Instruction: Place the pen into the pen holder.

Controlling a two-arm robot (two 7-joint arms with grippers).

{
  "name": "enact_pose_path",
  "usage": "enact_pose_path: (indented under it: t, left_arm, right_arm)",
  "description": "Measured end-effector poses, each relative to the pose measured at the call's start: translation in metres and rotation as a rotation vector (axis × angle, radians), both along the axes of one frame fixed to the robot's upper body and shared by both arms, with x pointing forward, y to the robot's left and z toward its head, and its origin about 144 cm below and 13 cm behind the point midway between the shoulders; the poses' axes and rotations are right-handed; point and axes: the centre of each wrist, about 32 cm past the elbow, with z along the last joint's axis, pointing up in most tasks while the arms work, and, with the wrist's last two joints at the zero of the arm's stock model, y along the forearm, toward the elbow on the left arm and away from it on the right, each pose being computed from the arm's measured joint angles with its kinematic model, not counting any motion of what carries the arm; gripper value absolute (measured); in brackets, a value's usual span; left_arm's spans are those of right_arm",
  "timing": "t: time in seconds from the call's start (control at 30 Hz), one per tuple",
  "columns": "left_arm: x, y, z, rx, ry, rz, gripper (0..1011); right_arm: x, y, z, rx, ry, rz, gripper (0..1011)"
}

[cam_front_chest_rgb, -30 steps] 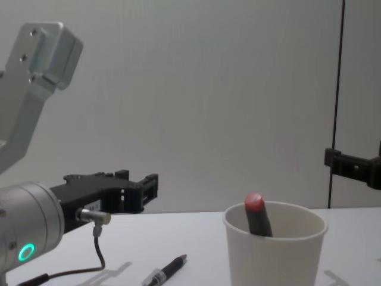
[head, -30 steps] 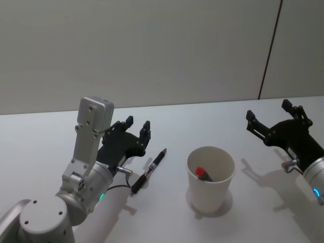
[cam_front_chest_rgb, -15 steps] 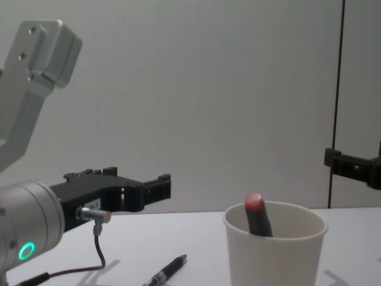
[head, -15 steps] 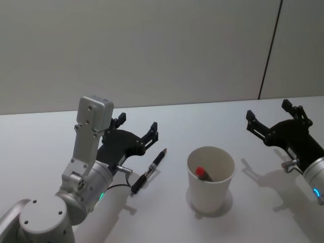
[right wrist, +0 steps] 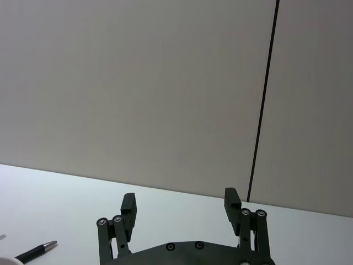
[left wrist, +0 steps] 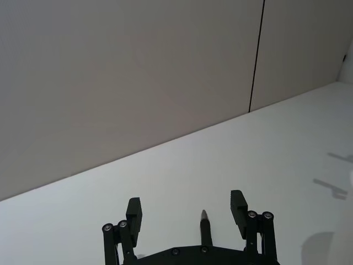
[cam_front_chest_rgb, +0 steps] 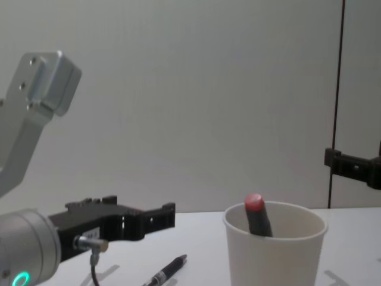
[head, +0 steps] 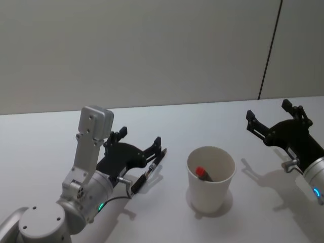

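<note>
A black pen (head: 148,171) lies on the white table, left of the pen holder (head: 211,178), a white paper cup. Another pen with a red cap (head: 200,172) stands inside the cup. My left gripper (head: 140,137) hangs low over the lying pen's far end, open, one finger on each side. In the left wrist view the pen's tip (left wrist: 204,222) pokes out between the fingers (left wrist: 134,212) of the left gripper (left wrist: 186,208). The chest view shows the pen (cam_front_chest_rgb: 166,273) just below the left gripper (cam_front_chest_rgb: 146,213), beside the cup (cam_front_chest_rgb: 277,250). My right gripper (head: 268,111) is open, right of the cup.
The white table (head: 45,142) ends at a plain grey wall with a dark vertical seam (head: 269,50). The right wrist view shows the right gripper (right wrist: 180,202) open above the table, with the lying pen (right wrist: 36,251) far off.
My left gripper has moved almost straight down toward the lying pen, and its fingers have spread to either side of it. The right arm, cup and pens have not moved.
</note>
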Motion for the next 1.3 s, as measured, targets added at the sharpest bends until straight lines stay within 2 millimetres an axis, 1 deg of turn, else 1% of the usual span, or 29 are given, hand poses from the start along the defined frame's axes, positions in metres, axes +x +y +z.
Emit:
enact_pose_path:
  t: [0.53,0.97,1.3]
  left_arm:
    - [-0.01,0.01,-0.011,-0.001,0.076,-0.007,1001]
    - [-0.014,0.017,-0.013,0.105,0.099,-0.067,1001]
    - [-0.018,0.016,-0.017,0.133,0.115,-0.093,1001]
  right_arm:
    - [0.0,0.0,0.0,0.0,0.0,0.0,1001]
    - [0.0,0.0,0.0,0.0,0.0,0.0,1001]
    - [0.0,0.0,0.0,0.0,0.0,0.0,1001]
